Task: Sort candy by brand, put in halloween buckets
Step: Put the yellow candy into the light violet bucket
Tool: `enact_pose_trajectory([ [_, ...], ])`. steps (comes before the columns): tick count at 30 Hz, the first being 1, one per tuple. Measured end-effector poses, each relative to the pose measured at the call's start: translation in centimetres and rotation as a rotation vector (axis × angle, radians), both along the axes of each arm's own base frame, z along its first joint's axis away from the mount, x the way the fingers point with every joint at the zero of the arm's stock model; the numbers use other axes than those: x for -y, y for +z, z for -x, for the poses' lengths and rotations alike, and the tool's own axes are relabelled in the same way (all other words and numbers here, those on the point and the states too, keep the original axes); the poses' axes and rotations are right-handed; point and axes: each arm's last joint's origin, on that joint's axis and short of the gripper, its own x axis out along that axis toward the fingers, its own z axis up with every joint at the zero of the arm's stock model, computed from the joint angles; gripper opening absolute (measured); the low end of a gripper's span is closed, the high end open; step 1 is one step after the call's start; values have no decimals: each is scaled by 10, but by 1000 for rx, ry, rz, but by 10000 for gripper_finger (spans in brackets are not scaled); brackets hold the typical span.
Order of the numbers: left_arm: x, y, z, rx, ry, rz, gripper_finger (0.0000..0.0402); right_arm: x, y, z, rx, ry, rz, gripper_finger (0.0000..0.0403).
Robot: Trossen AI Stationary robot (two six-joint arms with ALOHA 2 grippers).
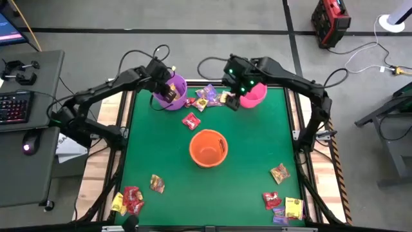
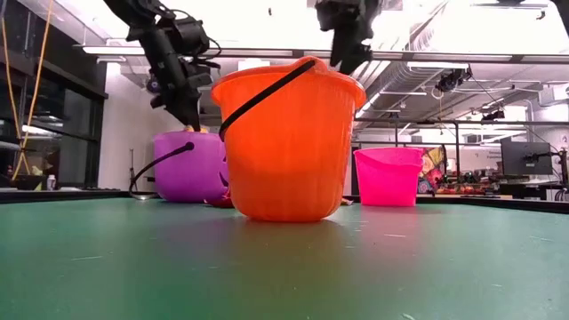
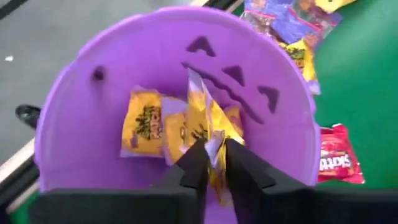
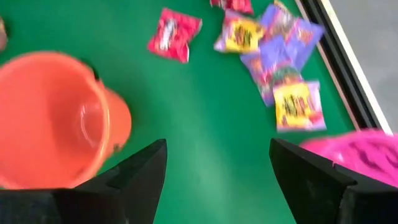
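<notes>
Left claw (image 3: 214, 163) clenched on a yellow candy packet (image 3: 205, 118) over the purple bucket (image 3: 93, 118) — right claw (image 4: 217, 163) wide open, empty. Three buckets — purple, orange (image 1: 208, 147), pink (image 1: 253, 94).

Green table (image 1: 161, 148): orange bucket (image 1: 208, 147) centre, purple bucket (image 1: 171, 92) and pink bucket (image 1: 253, 93) upper middle, candy (image 1: 207, 96) between them, more candy in both lower corners.

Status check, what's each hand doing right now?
Left hand over purple bucket, pinching yellow candy. Right hand open, empty, beside pink bucket. Nothing blocking.
</notes>
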Motion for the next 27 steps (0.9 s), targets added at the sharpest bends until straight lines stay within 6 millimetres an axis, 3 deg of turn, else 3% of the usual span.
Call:
enact_pose_trajectory([
  [6,-3,5,4,-10,-9,-62,137,-31,15,26,-95,-56,22,277],
  [10,0,8,9,39,12,4,179,-56,8,47,-110,-111,-34,277],
  [15,11,16,11,152,-16,117,197,-107,-32,79,-147,-217,-205,277],
  [19,19,30,10,238,-27,76,197,-156,-74,98,-184,-283,-405,277],
  [27,24,51,10,380,-28,-13,198,-262,-142,130,-589,-208,-791,277],
])
